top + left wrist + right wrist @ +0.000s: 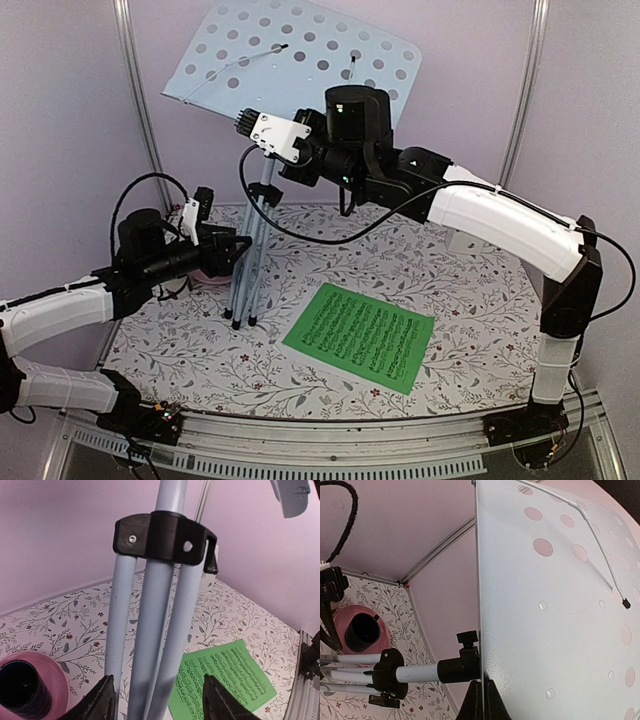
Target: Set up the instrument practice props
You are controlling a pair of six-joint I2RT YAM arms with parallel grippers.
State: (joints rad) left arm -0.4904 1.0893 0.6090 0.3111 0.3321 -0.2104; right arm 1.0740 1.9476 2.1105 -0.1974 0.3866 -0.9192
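Likely adjusting the music stand (247, 265), upright at centre-left of the top view, with its desk (300, 55) at top centre. Left gripper (160, 700) jaws apart, straddling the close-set legs with a gap on the right side. Right gripper (482, 702) jaws together, pinched on the desk's lower edge. Best to steady low and tilt slowly. Keep the feet planted, off the green sheet (362, 335) at lower centre and away from the pink plate (52, 672) at lower left of the left wrist view.
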